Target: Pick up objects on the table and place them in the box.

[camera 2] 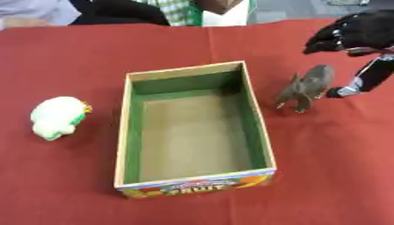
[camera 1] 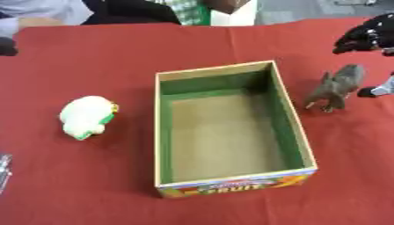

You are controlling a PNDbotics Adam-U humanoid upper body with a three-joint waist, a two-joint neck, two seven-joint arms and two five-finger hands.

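Here the open cardboard box (camera 1: pixel 233 127), green-lined and printed with a fruit label on its near end, stands at the middle of the red-covered counter (camera 1: pixel 92 52), apparently so that either arm can reach it. Its floor is bare: nothing has yet been placed inside.

Two loose objects are visible, one on each side of the box. To the robot's left, well apart from the box wall, lies one white plush toy (camera 1: pixel 87 116) with green and yellow trim. To the right, just beside the box's far right corner, stands one grey toy elephant (camera 2: pixel 307 87), upright on its legs.

The right hand (camera 2: pixel 350 31) hangs above and behind the elephant, with dark fingers drooping downward and apart, and one digit (camera 2: pixel 342 92) reaching low beside the animal's rear. It holds nothing and does not appear to be closed on the toy; the pose suggests a grasp in preparation, with the elephant as the first item to go in.

At the lower left edge of the left eye view only a pale sliver (camera 1: pixel 4 169) shows, which may belong to the left hand; its state cannot be told.

Count: one box, two toys, both still outside it.
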